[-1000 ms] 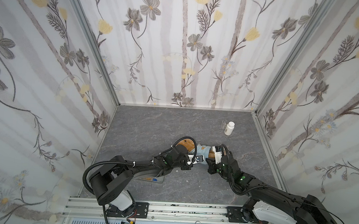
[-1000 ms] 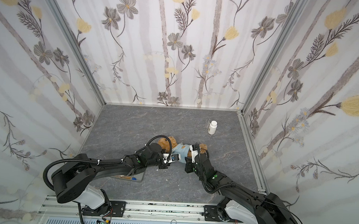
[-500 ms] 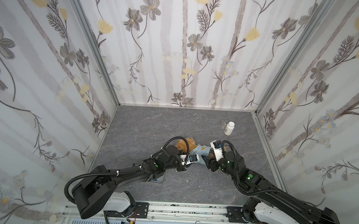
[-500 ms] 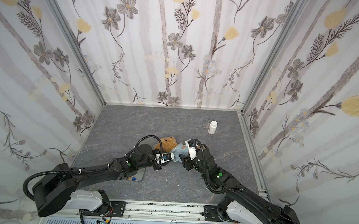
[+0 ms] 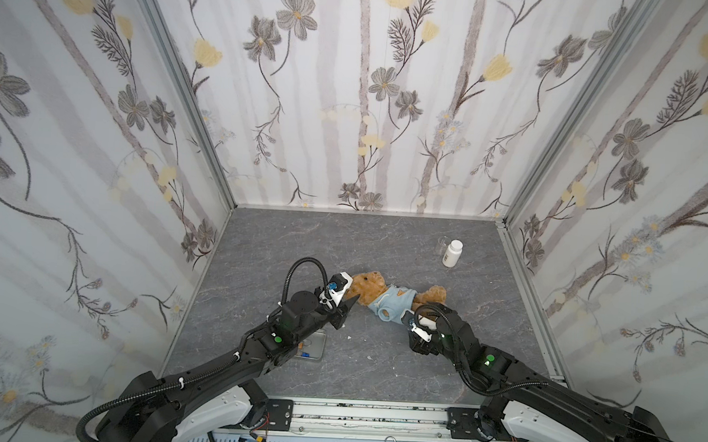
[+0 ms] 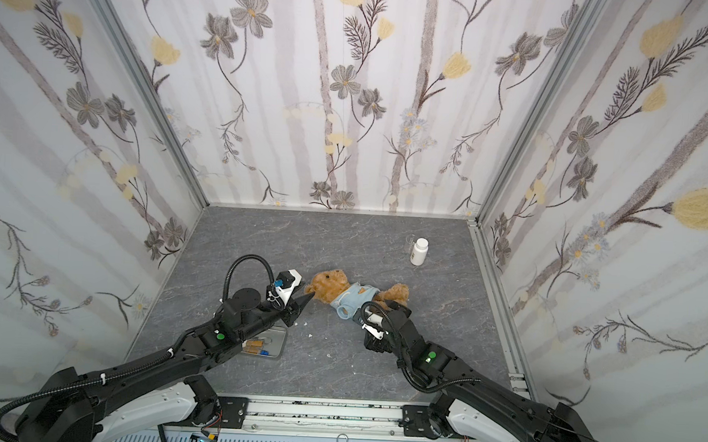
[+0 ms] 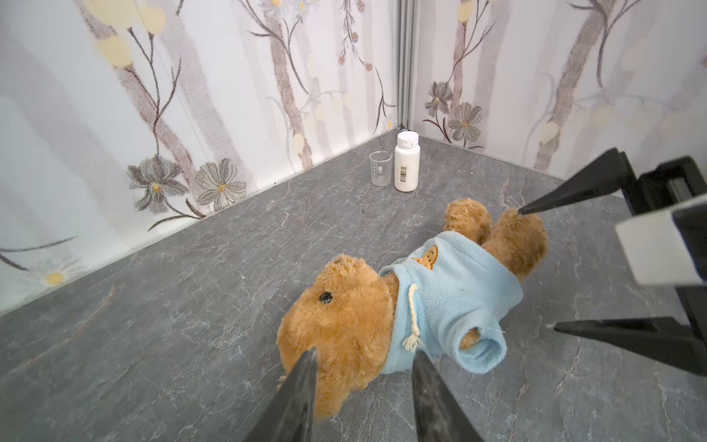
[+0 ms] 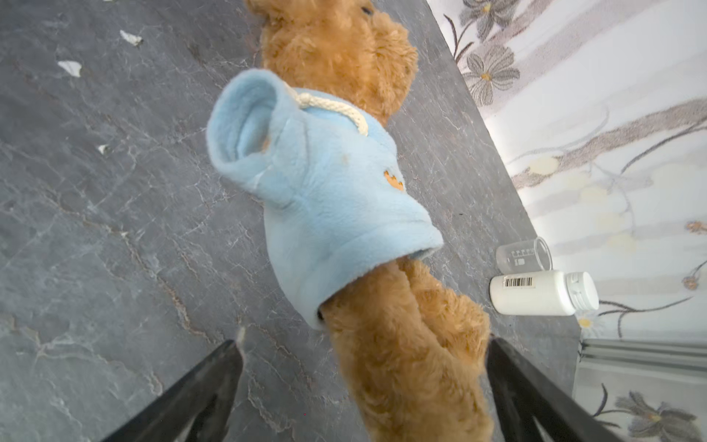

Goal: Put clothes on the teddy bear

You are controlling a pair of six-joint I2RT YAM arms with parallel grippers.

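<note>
Clipped, covered and unreadable
In the right wrist view the teddy bear (image 8: 333, 49) loses its head and feet to the picture's edges, and the fingers (image 8: 191, 394) of the right gripper (image 8: 361, 344) are cut off behind their tips; the left wrist view shows only the tips of the left gripper (image 7: 365, 352). In both top views the right arm (image 5: 462, 344) covers part of the bear's legs, and the left arm (image 6: 239, 320) overlaps the tray (image 6: 279, 338), whose contents are too small to name. The print on the white bottle (image 7: 406, 168) cannot be read.
</note>
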